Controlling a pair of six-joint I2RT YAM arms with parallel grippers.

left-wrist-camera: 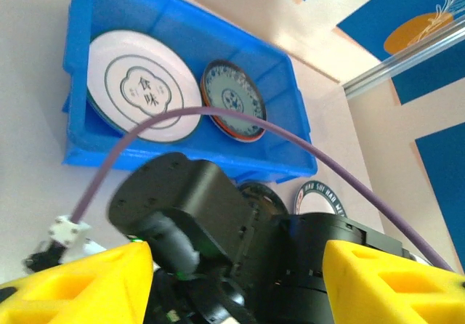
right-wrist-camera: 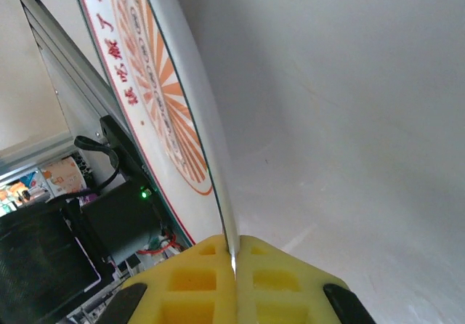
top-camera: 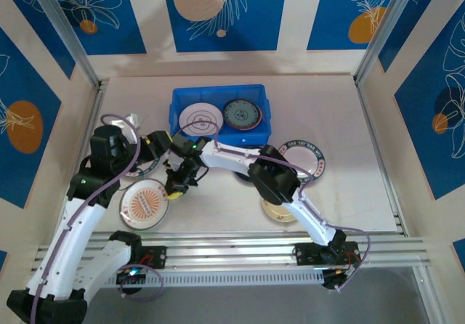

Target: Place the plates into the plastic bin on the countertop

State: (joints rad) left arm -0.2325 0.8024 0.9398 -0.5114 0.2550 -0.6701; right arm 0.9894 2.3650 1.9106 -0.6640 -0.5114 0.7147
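Near the countertop's front edge, right gripper (right-wrist-camera: 234,255) pinches orange-patterned plate (right-wrist-camera: 156,91).

You have bright, even light from above; shadows on the countertop (top-camera: 363,193) are soft. In your left wrist view the near fingers (left-wrist-camera: 73,288) look blurred. Glare streaks the plate (right-wrist-camera: 160,84) rim at your right wrist.

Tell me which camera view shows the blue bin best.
Top external: the blue bin is seen from above, nearly whole, with its walls plain. The left wrist view shows the bin closer but slanted, with a purple cable crossing it.
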